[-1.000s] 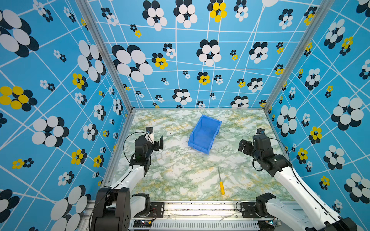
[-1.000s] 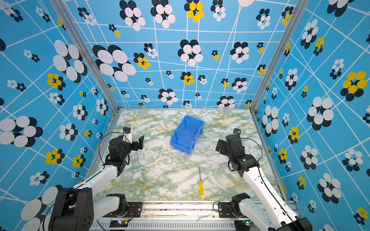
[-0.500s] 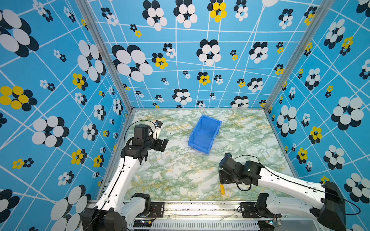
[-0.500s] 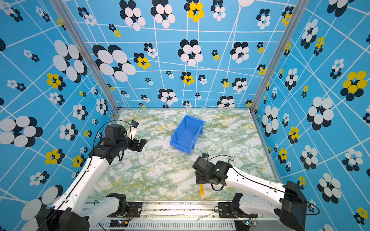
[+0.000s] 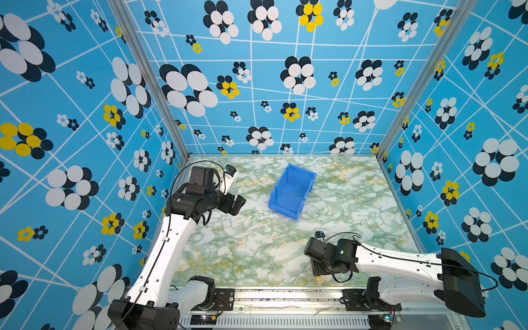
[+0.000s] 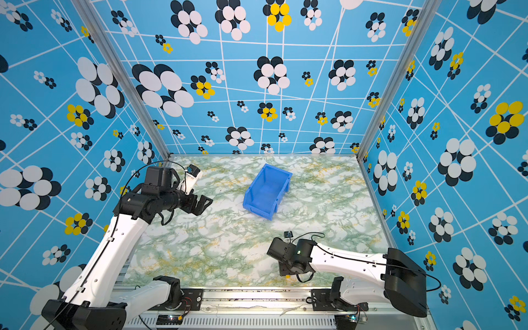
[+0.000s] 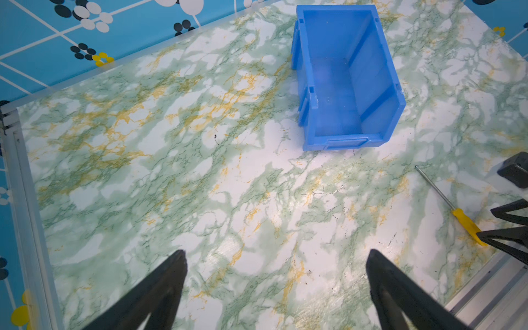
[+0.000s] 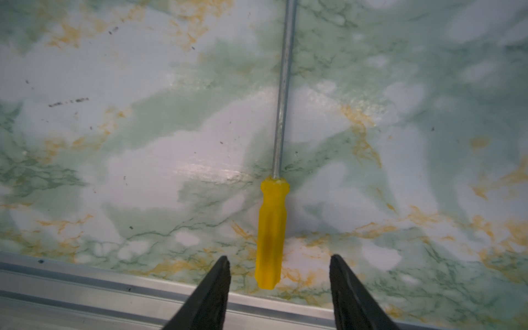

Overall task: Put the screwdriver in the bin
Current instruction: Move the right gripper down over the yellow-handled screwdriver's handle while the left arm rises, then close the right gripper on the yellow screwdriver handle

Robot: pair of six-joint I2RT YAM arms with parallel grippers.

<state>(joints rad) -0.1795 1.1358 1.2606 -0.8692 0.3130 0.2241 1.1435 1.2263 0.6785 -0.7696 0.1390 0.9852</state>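
Right gripper [image 8: 279, 256] has dropped astride the screwdriver [image 8: 271, 223], jaws apart (handle's tail only), so pinching may flick it.

Marbled green-yellow tabletop [image 5: 257, 251] is sitting inside blue flower-print walls [image 5: 285, 85] rising on three sides; aluminium rail [image 8: 71, 285] is running along its front edge.

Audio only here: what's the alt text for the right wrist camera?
The screwdriver lies on the marbled table, the end of its yellow handle between the open fingers of the right hand, neither touching it. Its grey shaft points away; a metal rail borders the table.
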